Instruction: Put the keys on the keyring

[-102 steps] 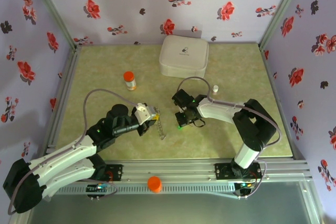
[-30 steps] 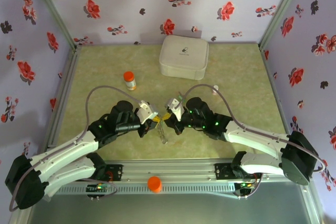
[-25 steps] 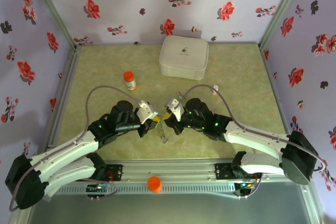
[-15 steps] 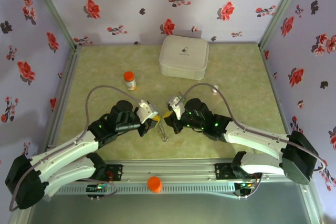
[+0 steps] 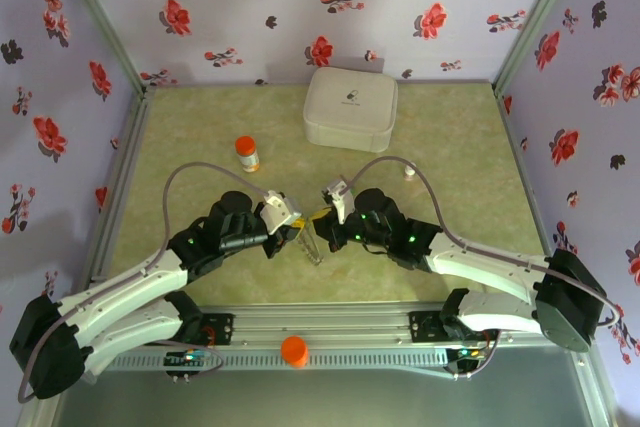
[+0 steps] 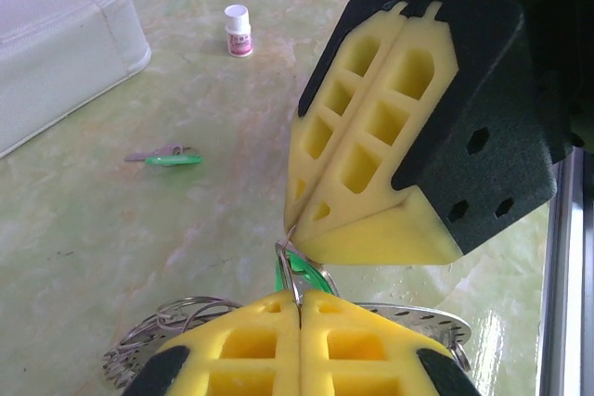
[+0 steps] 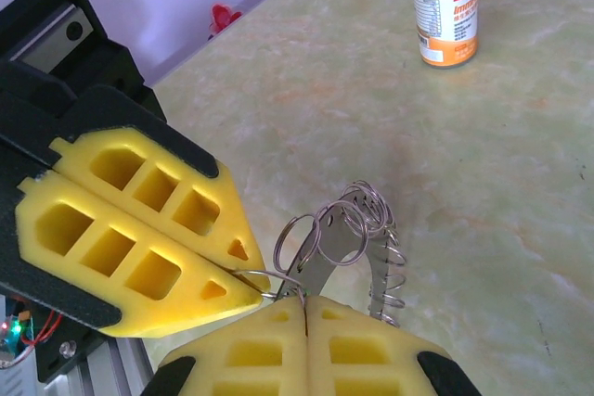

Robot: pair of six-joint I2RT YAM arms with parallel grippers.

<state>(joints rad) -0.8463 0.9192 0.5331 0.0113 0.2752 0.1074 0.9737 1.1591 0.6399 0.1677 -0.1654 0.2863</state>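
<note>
The keyring is a bent, perforated metal strip carrying several wire rings; it hangs limp below the two grippers. My left gripper is shut on one of its wire rings. My right gripper is shut too, tip to tip with the left one, and a bit of thin wire shows at its seam. A green-headed key hangs just behind the pinched ring, between the two sets of yellow fingertips. A second green key lies flat on the table farther back.
An orange-capped bottle stands at the back left. A white case sits at the back centre, with a small white vial to its right. An orange knob sits on the front rail.
The right gripper has risen and moved left, towards the left gripper. Both grippers stay shut and the keyring still hangs between them.
</note>
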